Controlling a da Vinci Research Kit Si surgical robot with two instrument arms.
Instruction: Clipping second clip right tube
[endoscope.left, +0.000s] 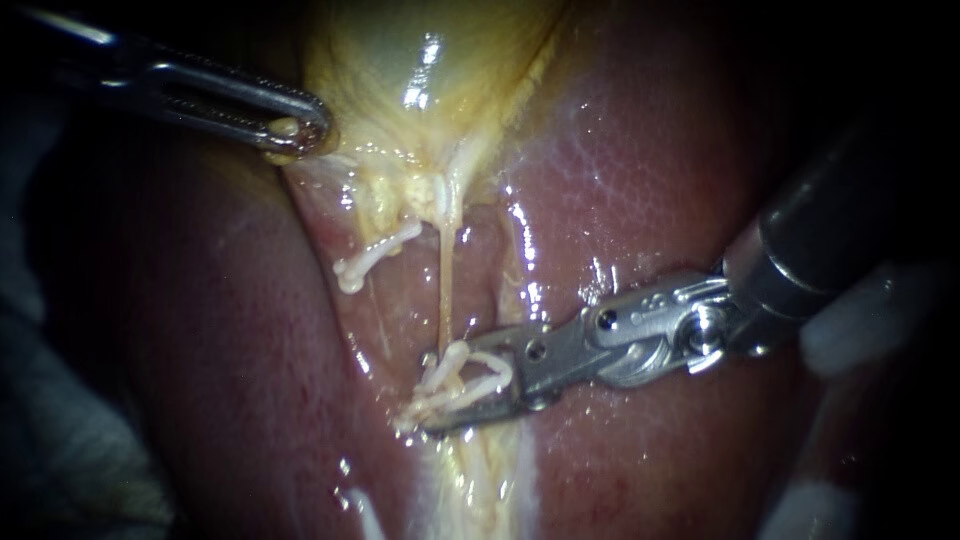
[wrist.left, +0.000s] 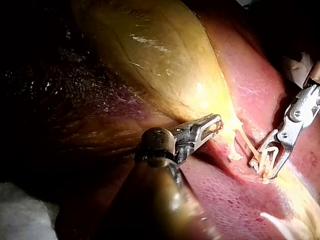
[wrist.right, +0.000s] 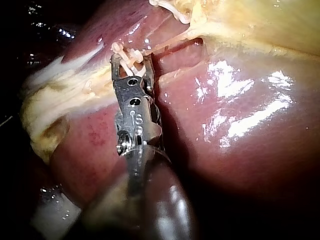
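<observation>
Jaws of the right instrument (endoscope.left: 432, 395) stand a little apart and press on a white clip (endoscope.left: 488, 362) from both sides. The clip sits at the lower end of the thin right tube (endoscope.left: 443, 290), over the liver (endoscope.left: 650, 180). One other clip (endoscope.left: 375, 255) lies near, further left. The left instrument (endoscope.left: 300, 130) has its jaws clamped on the edge of the gallbladder (endoscope.left: 420, 60).

Surgical bench, glistening liver (endoscope.left: 650, 170), yellow gallbladder (endoscope.left: 400, 50), white clip (endoscope.left: 452, 372) on a tube (endoscope.left: 445, 290)
</observation>
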